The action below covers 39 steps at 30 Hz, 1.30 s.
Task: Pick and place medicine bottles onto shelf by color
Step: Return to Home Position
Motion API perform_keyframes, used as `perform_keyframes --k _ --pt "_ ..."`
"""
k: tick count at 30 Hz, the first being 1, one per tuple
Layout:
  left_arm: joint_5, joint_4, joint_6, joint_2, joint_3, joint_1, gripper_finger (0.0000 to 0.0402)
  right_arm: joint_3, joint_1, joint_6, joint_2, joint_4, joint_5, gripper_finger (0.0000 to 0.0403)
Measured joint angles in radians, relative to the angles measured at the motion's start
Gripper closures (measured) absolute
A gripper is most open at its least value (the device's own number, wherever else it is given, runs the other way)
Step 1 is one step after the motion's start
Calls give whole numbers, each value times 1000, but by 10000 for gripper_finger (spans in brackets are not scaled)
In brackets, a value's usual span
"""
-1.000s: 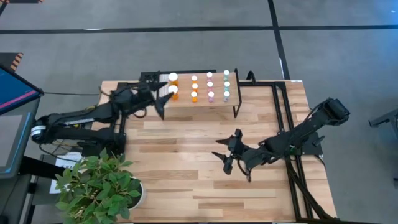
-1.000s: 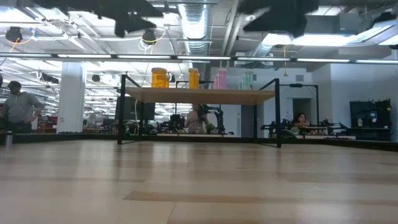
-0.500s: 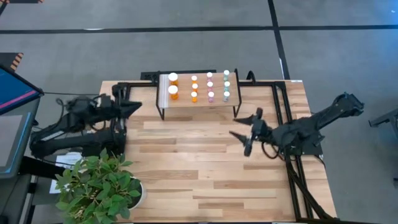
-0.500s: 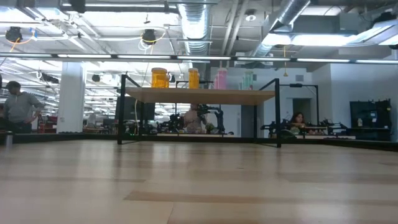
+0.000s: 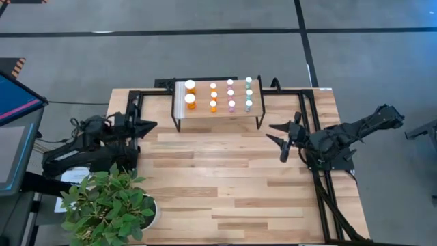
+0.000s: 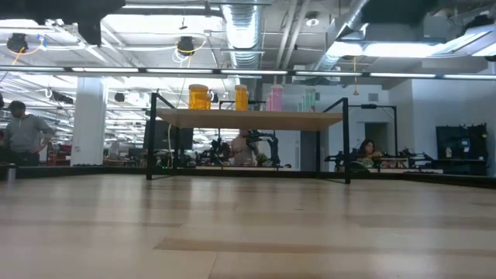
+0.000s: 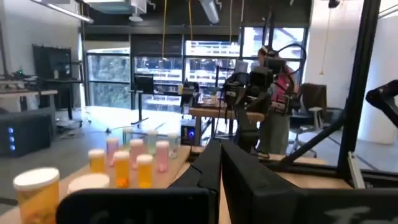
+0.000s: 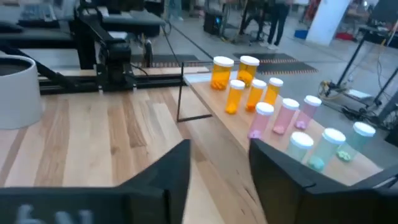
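The shelf (image 5: 225, 113) stands at the table's far middle on thin black legs. On its top stand the medicine bottles, sorted in rows: two larger orange ones (image 5: 190, 93) at the left end, small orange ones (image 5: 213, 96), pink ones (image 5: 231, 95) and pale green ones (image 5: 248, 93). The right wrist view shows the same rows (image 8: 273, 106). My left gripper (image 5: 151, 125) is shut and bare, left of the shelf by the table's left edge. My right gripper (image 5: 278, 142) hangs open and bare, right of the shelf's near corner.
A potted plant (image 5: 109, 205) fills the near left corner. Black frame rails (image 5: 315, 137) run along the table's right side and far edge. Bare wood lies between the arms, near of the shelf. People stand in the room beyond (image 6: 23, 133).
My left gripper has drawn back from the shelf's left end toward the table's left edge and has shut, with nothing in it. My right gripper has gone from the table's middle toward the right edge and the far side. The bottles have stayed in place.
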Motion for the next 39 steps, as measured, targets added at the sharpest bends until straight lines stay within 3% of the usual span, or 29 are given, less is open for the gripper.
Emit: perform_keyframes --k 3,9,16,24,34,39 --pt "-17 15 -9 -24 -61 0 401 -148 -15 -40 -93 135 -34 287" --pt "-33 30 -80 -49 -138 0 401 -406 -95 -64 -274 371 -252 391" --pt "13 136 -164 -82 -245 0 401 -520 -164 -172 -492 441 -397 386" --pt "2 162 -179 -86 -327 -23 401 -593 -195 -220 -695 353 -525 393" --pt "-28 102 -39 -81 -327 -85 401 -616 -223 -199 -699 315 -538 396" --pt "-23 105 26 -81 -328 -117 401 -617 -250 -88 -698 271 -477 393"
